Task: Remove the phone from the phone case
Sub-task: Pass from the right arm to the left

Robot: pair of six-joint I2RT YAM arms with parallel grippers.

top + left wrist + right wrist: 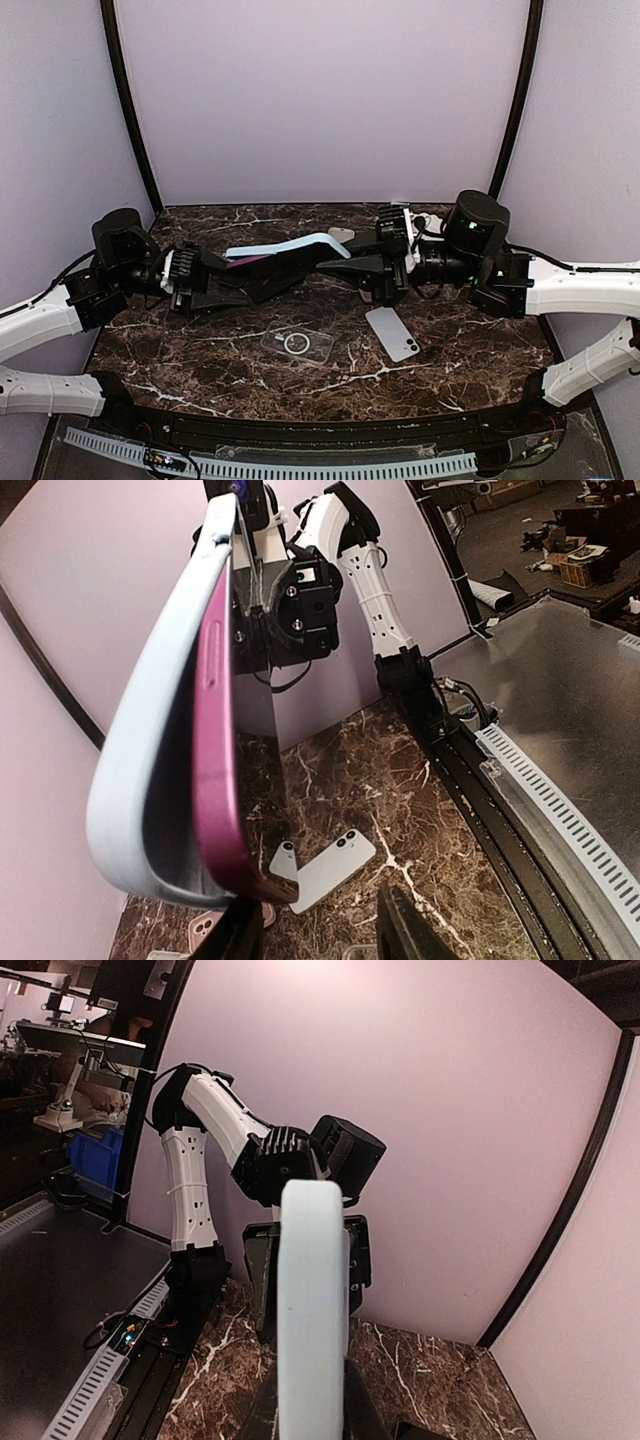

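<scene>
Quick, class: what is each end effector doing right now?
Left end effector: partly open, beside the phone.
Right end effector: closed on the case.

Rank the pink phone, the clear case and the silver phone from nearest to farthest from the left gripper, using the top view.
1. Pink phone: beside the left gripper in mid-air, partly inside the blue case.
2. Clear case: flat on the table, towards the near edge.
3. Silver phone: on the table, farther right.

Pale-blue phone case [150, 770], magenta phone [215, 780]
</scene>
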